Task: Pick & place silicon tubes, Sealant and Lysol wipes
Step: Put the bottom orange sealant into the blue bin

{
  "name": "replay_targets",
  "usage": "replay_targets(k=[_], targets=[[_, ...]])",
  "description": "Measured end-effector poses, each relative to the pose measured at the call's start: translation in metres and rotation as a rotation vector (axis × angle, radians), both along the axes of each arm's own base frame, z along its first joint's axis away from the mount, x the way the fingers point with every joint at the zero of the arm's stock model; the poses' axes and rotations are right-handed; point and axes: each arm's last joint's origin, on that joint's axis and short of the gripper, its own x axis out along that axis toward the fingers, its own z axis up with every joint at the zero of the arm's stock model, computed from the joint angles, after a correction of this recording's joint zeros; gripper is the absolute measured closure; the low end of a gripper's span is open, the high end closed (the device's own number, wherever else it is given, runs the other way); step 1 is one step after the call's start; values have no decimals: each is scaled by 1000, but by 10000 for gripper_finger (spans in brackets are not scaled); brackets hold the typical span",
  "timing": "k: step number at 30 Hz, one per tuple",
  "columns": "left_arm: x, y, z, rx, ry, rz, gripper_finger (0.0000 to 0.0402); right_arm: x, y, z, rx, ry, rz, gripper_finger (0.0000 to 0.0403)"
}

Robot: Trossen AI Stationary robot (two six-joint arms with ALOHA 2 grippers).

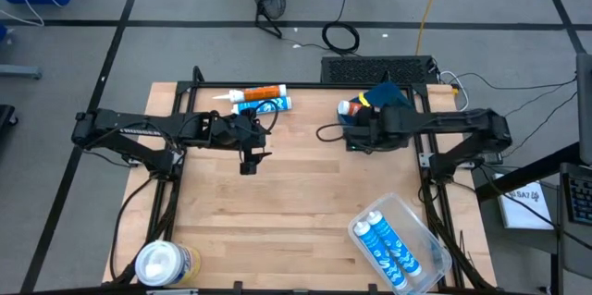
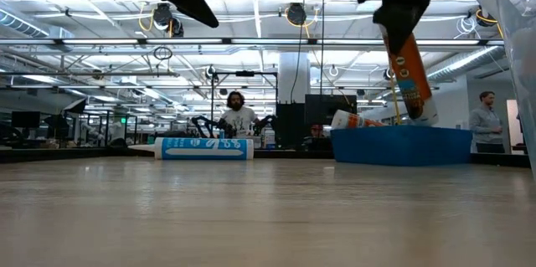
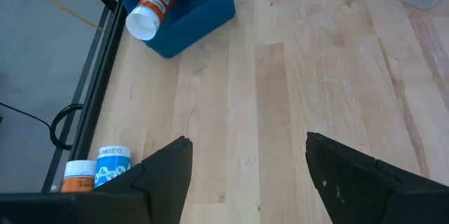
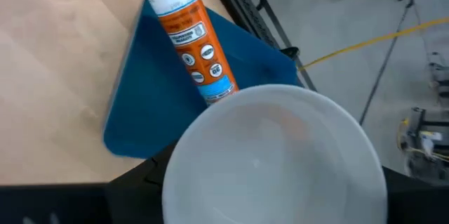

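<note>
Right gripper [image 2: 402, 28] clamps an orange tube [image 2: 410, 79] above the blue bin [image 2: 402, 146] (left gripper [image 3: 245, 175] gapes).

I see two dark, slender jointed arms with black cables looped along them; left gripper [image 3: 242, 175] fingers are matte black wedges.

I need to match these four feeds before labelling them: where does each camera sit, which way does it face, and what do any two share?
High view: overhead, straight down on the table; both arms show.
Low view: table height, level toward the room; the right gripper hangs in with an orange tube.
Left wrist view: down past the open left gripper at bare wood.
Right wrist view: behind the held tube's white end.
Shared: the blue bin appears in all four.
</note>
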Motion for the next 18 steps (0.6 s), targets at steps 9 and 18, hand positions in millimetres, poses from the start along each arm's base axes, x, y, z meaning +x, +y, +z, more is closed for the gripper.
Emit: replay_targets(k=[9, 18], targets=[[0, 0, 0, 2, 1, -2, 131, 8, -11, -17, -26, 46, -25, 196], [0, 0, 0, 1, 0, -2, 131, 6, -22, -52, -46, 72, -45, 196]])
